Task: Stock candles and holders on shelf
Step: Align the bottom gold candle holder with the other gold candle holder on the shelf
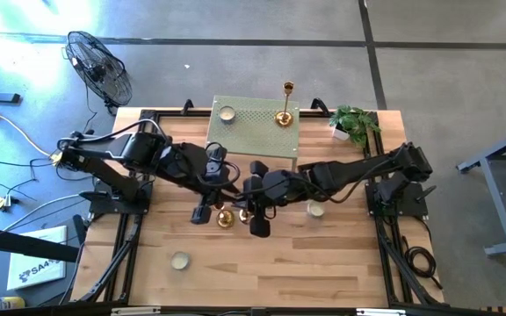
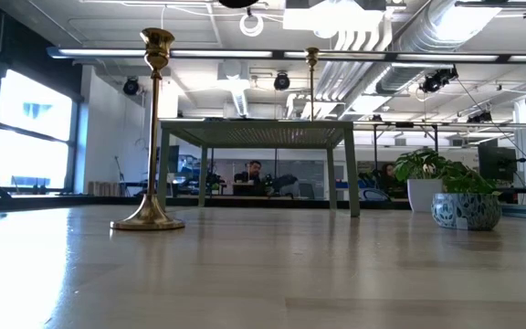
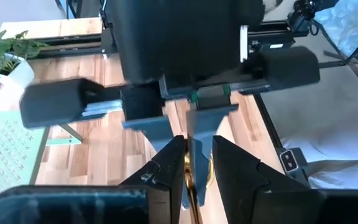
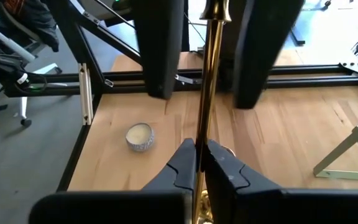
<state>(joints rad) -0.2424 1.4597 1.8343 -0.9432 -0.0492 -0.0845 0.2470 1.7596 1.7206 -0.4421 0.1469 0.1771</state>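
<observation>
two hands are meeting mid-counter: the right hand [image 4: 201, 163] is closing on a gold holder's stem [image 4: 209, 81], and the left hand [image 3: 197, 177] is parted around the same stem, a handover step; next, one hand drawing back before carrying it to the shelf [image 1: 257, 139].

shelf [image 1: 255, 130]: pale sage green, top perforated in a fine dot grid. holder [image 1: 284, 104] on it: shiny gold. candle [image 1: 180, 261] at 7 o'clock: cream, silvery rim. table [image 1: 323, 263]: light striped wood. plant [image 1: 355, 121] at 2 o'clock: green, white pot.
</observation>
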